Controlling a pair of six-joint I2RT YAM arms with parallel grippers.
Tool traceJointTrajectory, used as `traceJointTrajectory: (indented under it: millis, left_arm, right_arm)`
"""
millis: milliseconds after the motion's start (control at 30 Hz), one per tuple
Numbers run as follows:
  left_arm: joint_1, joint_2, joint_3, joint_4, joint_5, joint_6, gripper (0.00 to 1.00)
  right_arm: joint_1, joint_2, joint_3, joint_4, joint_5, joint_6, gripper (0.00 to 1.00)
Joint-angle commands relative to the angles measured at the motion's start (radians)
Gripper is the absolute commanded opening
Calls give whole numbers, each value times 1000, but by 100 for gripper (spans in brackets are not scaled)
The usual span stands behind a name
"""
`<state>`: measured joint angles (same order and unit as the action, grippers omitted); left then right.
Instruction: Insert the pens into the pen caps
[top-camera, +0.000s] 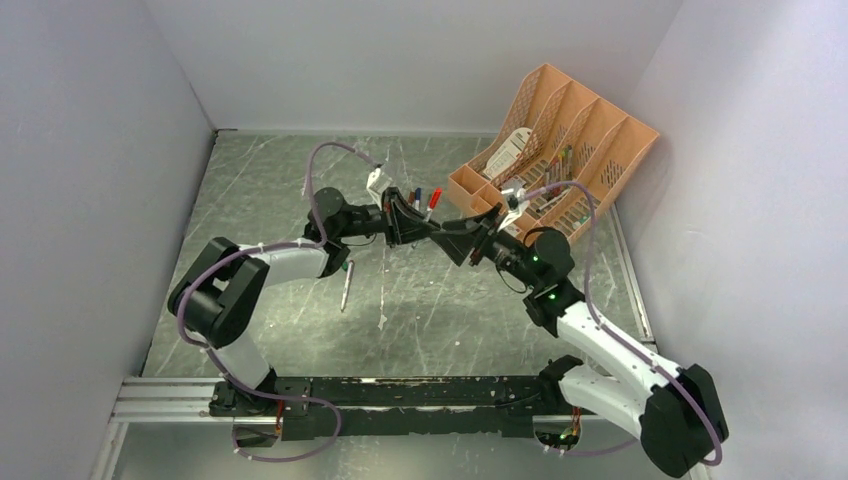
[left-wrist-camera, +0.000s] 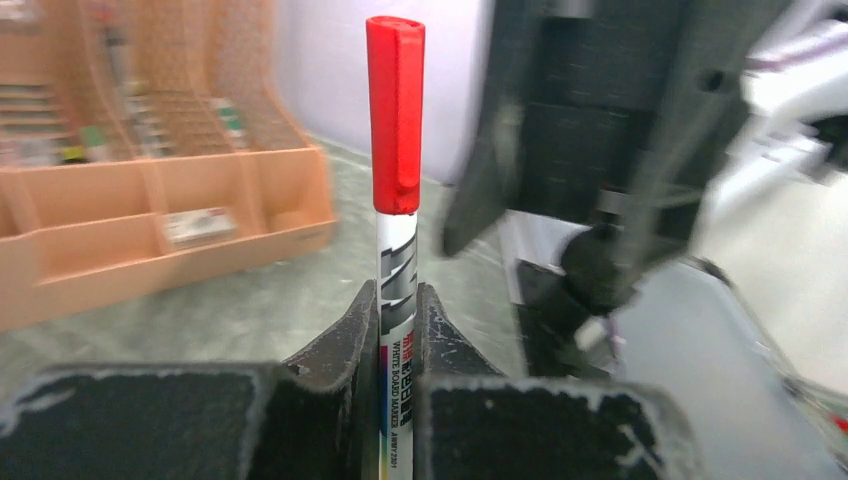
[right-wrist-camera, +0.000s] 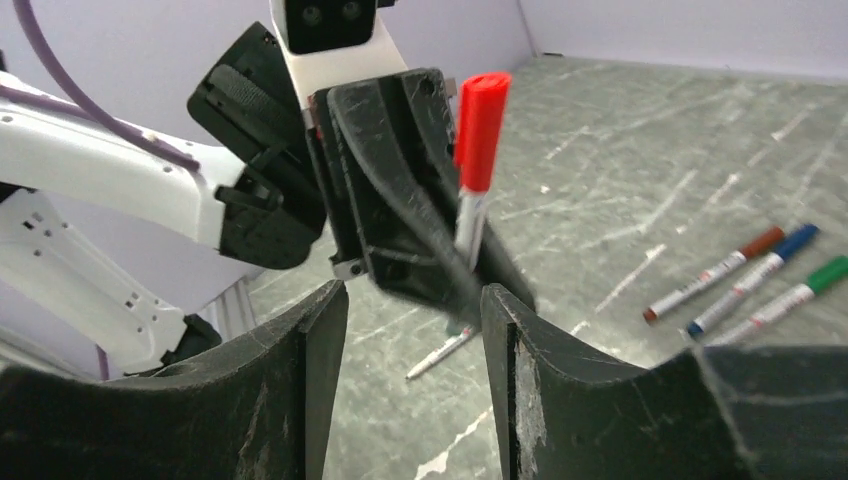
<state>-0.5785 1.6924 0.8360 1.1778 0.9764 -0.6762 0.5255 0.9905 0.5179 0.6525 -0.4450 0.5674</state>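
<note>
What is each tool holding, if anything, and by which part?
Left tool grips the pen by its whitish barrel, below the red cap. Right tool is open, holding nothing.

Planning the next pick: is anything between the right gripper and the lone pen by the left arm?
Yes: the left gripper, shut on the red-capped pen, hangs between the right gripper and that lone pen on the table.

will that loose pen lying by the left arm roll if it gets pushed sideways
Probably: the pen looks like a thin round barrel lying flat on the smooth table. It looks straight, so likely stiff and light.
</note>
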Motion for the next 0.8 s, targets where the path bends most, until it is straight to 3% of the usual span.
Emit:
traceJointTrajectory:
  millis: [0,200,300,533,767]
  left_arm:
    - [12,-4,37,-311,-263,238,7]
    - [-3,96,210,-772,-768,357,7]
    - [-12,169,293,-892,-922,377,7]
    - [-11,283,433,-1062,-1110,427,7]
    - [-4,384,519,-1136,-1075,443,10]
  right_arm:
    - [-7,-114,-37,-133,132,-30,51]
    - [-8,-209,-28,-337,263,-116,50]
    - [-9,-203,-35,-357,259,-113,50]
    - [-9,-154,-56,-330,218,-90,50]
    - [-9,-138,-65,-318,208,-86,50]
